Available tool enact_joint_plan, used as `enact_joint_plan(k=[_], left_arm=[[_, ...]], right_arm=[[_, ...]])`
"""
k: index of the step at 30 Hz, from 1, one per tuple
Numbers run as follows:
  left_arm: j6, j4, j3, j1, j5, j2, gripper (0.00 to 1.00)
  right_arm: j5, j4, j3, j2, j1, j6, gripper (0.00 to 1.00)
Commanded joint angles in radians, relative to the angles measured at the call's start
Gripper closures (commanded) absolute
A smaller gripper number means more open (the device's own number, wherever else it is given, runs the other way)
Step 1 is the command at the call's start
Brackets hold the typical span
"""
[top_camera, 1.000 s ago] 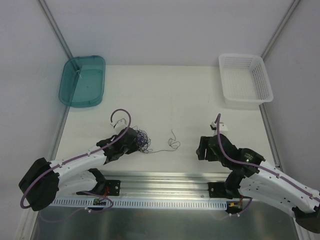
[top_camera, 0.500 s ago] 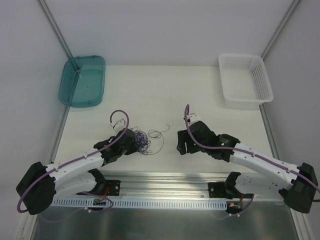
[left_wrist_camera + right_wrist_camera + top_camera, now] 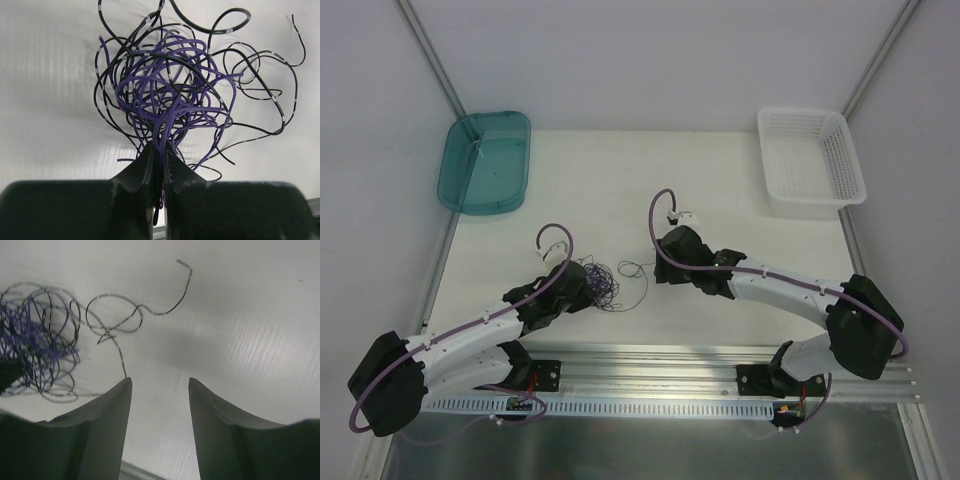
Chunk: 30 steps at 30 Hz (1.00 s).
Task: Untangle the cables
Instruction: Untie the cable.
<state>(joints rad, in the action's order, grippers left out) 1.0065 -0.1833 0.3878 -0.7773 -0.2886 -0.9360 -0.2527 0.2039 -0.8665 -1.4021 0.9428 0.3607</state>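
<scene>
Your left gripper (image 3: pixel 159 150) is pinched tight on purple strands of the cables (image 3: pixel 170 95), bundled near the desk's (image 3: pixel 720 180) near edge, left of centre. Your right gripper (image 3: pixel 160 385) hangs with jaws apart, holding nothing, and a loose black strand (image 3: pixel 106 331) lies just beyond its fingertips.

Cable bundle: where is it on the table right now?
In the top view the cable bundle lies left of centre on the table, pinched by the left claw, with the open right claw close on its right.
</scene>
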Motion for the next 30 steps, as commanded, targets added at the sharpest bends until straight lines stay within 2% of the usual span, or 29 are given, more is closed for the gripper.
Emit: enact_joint_plan(k=[1, 6, 11, 19, 22, 23, 25, 26, 28, 30], left_arm=[[0.009, -0.01, -0.012, 0.006, 0.005, 0.026, 1.0], [0.009, -0.01, -0.01, 0.006, -0.003, 0.028, 1.0], [0.007, -0.01, -0.013, 0.006, -0.006, 0.026, 1.0], [-0.011, -0.018, -0.009, 0.006, -0.026, 0.032, 1.0], [-0.013, -0.022, -0.009, 0.009, -0.04, 0.037, 1.0], [-0.016, -0.03, -0.009, 0.015, -0.041, 0.037, 1.0], [-0.019, -0.042, -0.007, 0.022, -0.056, 0.042, 1.0], [-0.02, -0.062, -0.004, 0.036, -0.061, 0.043, 1.0], [-0.025, -0.085, 0.0, 0.056, -0.083, 0.049, 1.0], [-0.032, -0.119, 0.006, 0.093, -0.096, 0.055, 1.0]], right_arm=[[-0.117, -0.066, -0.069, -0.055, -0.021, 0.193, 0.46], [-0.18, -0.018, -0.141, -0.188, -0.024, 0.342, 0.43], [-0.215, -0.012, -0.221, -0.291, -0.027, 0.406, 0.42], [-0.261, 0.002, -0.273, -0.423, -0.03, 0.477, 0.47], [-0.269, 0.008, -0.269, -0.433, -0.03, 0.489, 0.62], [-0.276, 0.014, -0.253, -0.422, -0.033, 0.486, 0.71], [-0.307, 0.026, -0.232, -0.391, -0.045, 0.474, 0.81], [-0.318, 0.043, -0.215, -0.339, -0.052, 0.466, 0.9], [-0.371, 0.067, -0.16, -0.273, -0.085, 0.422, 0.99], [-0.404, 0.112, -0.106, -0.149, -0.137, 0.377, 0.99]])
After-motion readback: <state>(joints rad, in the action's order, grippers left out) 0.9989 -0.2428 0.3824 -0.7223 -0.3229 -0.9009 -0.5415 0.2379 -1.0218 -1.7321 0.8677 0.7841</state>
